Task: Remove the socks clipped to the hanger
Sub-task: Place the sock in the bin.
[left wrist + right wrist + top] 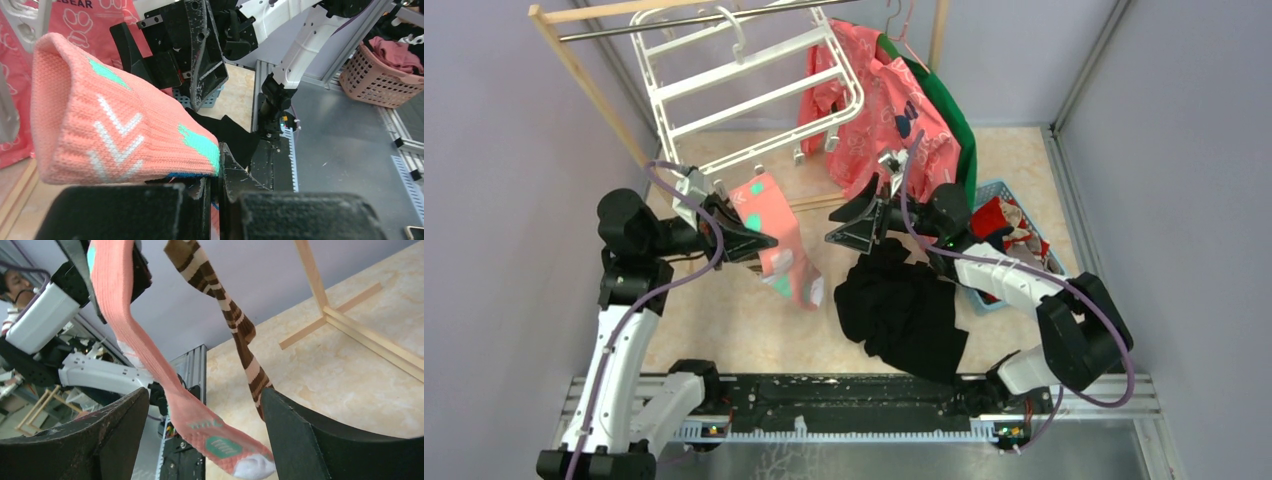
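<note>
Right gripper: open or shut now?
Open. The right gripper shows its jaws wide apart in the wrist view, a pink sock and a brown striped sock hanging between them.

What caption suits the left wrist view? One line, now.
Left gripper shut on a coral sock patterned with mint patches and white chevrons.

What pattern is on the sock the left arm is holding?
The sock is salmon pink with white chevrons and mint-green patches; clearest in the left wrist view.

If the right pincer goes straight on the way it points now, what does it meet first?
Most likely the salmon-pink sock, hanging in front of the open right pincer; the brown striped sock hangs beside it, perhaps farther.
</note>
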Robot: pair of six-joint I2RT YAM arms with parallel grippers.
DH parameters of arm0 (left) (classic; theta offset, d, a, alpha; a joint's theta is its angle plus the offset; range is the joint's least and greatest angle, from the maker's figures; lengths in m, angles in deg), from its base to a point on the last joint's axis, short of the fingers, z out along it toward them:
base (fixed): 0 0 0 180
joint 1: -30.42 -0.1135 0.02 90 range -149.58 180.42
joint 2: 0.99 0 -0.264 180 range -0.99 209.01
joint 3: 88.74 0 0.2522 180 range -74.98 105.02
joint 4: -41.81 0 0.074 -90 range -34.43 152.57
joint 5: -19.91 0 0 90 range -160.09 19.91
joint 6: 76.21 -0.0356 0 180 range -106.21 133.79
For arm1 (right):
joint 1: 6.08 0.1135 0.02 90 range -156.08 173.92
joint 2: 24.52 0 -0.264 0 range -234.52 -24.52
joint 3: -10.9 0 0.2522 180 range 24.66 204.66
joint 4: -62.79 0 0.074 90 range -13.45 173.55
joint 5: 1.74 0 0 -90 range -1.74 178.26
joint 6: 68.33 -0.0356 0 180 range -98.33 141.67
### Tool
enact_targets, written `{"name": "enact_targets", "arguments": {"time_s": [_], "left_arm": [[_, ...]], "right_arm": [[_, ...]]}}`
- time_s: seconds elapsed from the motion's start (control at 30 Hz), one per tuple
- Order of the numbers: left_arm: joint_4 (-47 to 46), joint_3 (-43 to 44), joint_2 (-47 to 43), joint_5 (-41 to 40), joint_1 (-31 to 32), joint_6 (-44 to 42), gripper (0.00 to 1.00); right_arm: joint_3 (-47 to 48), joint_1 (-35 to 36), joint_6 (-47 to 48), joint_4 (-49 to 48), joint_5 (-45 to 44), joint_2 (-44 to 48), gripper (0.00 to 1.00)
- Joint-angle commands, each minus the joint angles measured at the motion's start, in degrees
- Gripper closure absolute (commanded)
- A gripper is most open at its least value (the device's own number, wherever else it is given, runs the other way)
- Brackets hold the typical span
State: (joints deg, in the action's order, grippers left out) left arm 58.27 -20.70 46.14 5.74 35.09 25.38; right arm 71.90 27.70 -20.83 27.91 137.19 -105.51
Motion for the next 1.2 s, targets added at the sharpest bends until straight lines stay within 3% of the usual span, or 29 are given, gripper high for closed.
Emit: {"name": "enact_targets", "arguments": {"time_s": [0.0, 0.23, 0.47, 0.57, 0.7, 0.73, 0.8, 1.07, 1.17], "left_arm": [[-10.5, -1.5, 1.1, -0.5, 1.6, 10.5, 1.00], [-22.3, -3.4, 3.0, 0.2, 3.5, 21.5, 1.00], [-31.2, -6.5, 3.4, -0.7, 3.7, 28.3, 1.00], [-32.2, -7.2, 3.1, -0.6, 3.7, 29.1, 1.00], [-30.0, -7.3, 2.3, -1.2, 3.5, 27.5, 1.00], [-28.1, -6.7, 1.9, -1.5, 3.2, 26.0, 0.98], [-20.4, -4.6, 0.9, -2.1, 2.5, 20.2, 0.89], [19.6, 9.8, -5.0, -8.1, -2.2, -16.2, 0.30], [29.9, 15.9, -6.8, -15.1, -5.0, -25.4, 0.18]], "right_arm": [[4.1, 2.9, 6.6, -0.2, 3.2, 1.8, 0.17], [7.7, 8.7, 10.6, 0.4, 4.5, -0.8, 0.20], [10.3, 11.2, 11.0, 1.4, 6.0, -2.7, 0.37], [11.8, 11.5, 10.2, 1.5, 6.7, -3.5, 0.52], [12.8, 11.5, 10.3, 3.7, 7.1, -3.2, 0.95], [12.9, 11.3, 11.1, 5.3, 7.2, -2.8, 1.00], [13.7, 11.0, 13.4, 9.8, 8.2, -1.5, 1.00], [20.0, 6.2, 30.7, 39.2, 11.0, 6.4, 1.00], [22.0, 3.4, 36.2, 47.9, 10.9, 10.3, 1.00]]}}
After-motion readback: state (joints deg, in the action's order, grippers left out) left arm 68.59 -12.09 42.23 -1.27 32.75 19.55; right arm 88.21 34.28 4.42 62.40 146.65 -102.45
